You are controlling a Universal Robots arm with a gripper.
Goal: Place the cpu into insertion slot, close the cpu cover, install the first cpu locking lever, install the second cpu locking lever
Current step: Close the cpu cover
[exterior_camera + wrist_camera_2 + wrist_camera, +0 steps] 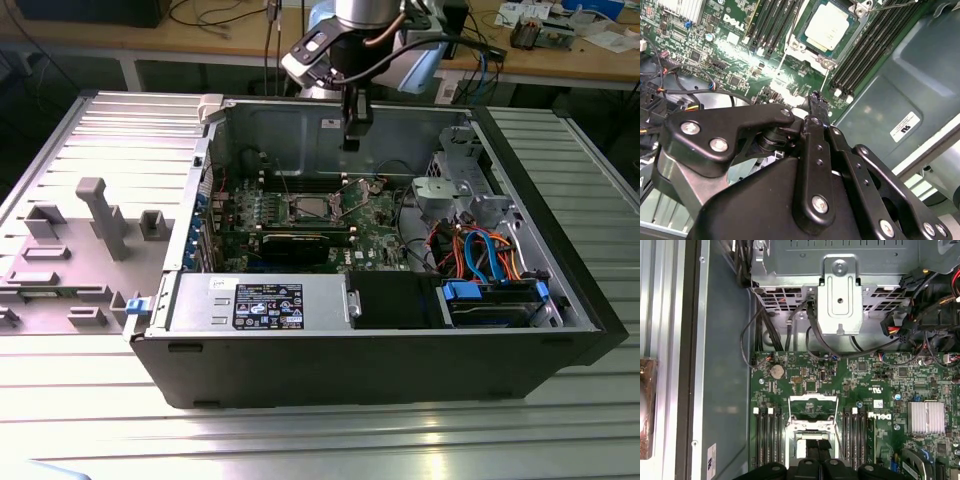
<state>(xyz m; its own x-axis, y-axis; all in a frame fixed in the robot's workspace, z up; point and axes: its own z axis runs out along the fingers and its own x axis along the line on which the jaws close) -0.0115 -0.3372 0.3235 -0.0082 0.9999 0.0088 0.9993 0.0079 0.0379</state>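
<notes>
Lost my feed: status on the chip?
Gripper hovers above green circuit board. Small silver-grey square cpu sits in silvery-rimmed insertion slot. Nothing on its face.

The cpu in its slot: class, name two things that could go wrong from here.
1. The cpu lies uncovered in the insertion slot; if it sits slightly askew, lowering the cpu cover could press it crooked and harm the slot.
2. The gripper hangs above the board, with memory slots flanking the slot; a drifting descent might strike them.
</notes>
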